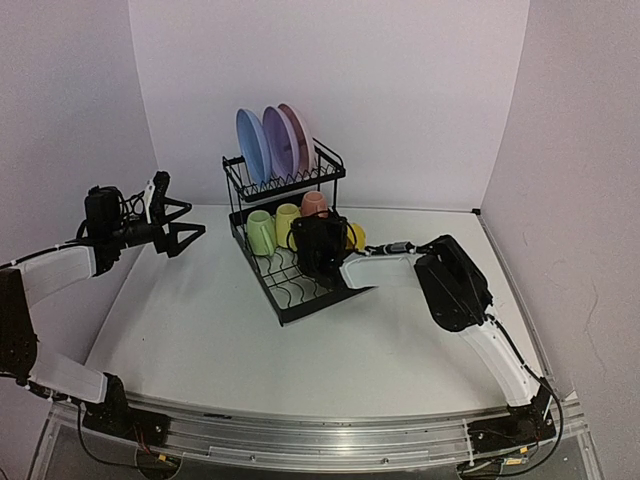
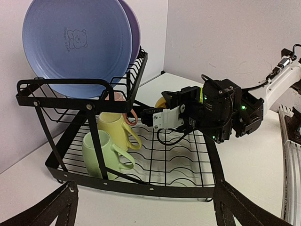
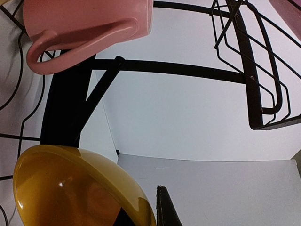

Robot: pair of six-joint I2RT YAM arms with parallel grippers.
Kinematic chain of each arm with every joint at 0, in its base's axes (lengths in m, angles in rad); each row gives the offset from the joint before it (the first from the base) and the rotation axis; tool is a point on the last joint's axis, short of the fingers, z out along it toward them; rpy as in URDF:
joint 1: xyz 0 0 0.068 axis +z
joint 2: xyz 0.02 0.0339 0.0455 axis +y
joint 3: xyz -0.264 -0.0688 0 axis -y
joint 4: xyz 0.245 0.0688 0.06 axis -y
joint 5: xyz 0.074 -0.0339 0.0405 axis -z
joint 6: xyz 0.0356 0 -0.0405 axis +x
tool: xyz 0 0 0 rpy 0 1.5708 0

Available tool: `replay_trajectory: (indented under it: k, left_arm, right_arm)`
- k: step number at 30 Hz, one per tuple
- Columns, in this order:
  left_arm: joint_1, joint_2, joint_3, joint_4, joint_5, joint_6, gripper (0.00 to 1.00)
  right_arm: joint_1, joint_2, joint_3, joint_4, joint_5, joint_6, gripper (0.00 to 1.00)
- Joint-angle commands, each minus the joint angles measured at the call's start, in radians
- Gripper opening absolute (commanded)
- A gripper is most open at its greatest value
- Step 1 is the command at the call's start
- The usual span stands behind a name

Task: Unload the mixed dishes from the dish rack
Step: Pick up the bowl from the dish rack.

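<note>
Glossy yellow bowl (image 3: 70,188), glossy blue plate (image 2: 75,47), black wire dish rack (image 2: 141,187), matt table (image 1: 300,350).

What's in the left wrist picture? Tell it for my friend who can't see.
A black wire dish rack holds a blue plate in front of a purple plate up top, and a yellow mug and a green mug below. The right gripper reaches in from the right, closed on a yellow bowl.

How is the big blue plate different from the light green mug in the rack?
The blue plate is flat and round with a little bear on it; the light green mug is deep and has a handle. The blue plate stands on edge on the top shelf of the dish rack; the light green mug sits in its bottom tray. Both are shiny.
</note>
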Motion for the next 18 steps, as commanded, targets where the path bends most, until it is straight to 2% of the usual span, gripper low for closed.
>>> replay_trajectory:
  k: [1,9,11,12,13,15,16,18]
  left_arm:
    - [0.008,-0.014,0.002,0.036,-0.005,-0.004,1.00]
    - [0.008,-0.014,0.004,0.038,0.002,-0.009,1.00]
    - [0.008,-0.014,0.002,0.039,0.008,-0.012,1.00]
    - [0.008,-0.014,0.002,0.039,0.012,-0.014,1.00]
    - [0.008,-0.014,0.002,0.040,0.016,-0.015,1.00]
    - [0.008,-0.015,0.001,0.041,0.021,-0.016,1.00]
    - [0.007,-0.016,0.001,0.041,0.023,-0.015,1.00]
    - [0.008,-0.022,0.000,0.032,0.024,-0.009,1.00]
  right_arm:
    - [-0.001,-0.124,-0.035,0.140,0.049,-0.039,0.00]
    - [-0.050,-0.289,-0.155,0.136,0.068,0.083,0.00]
    - [-0.060,-0.331,-0.186,0.087,0.059,0.156,0.00]
    - [-0.066,-0.367,-0.193,-0.053,0.035,0.249,0.00]
    - [-0.068,-0.408,-0.189,-0.271,-0.014,0.418,0.00]
    - [-0.110,-0.472,-0.097,-0.862,-0.214,0.964,0.00]
    - [-0.147,-0.502,-0.056,-1.062,-0.325,1.212,0.00]
    - [-0.220,-0.582,-0.117,-1.147,-0.482,1.458,0.00]
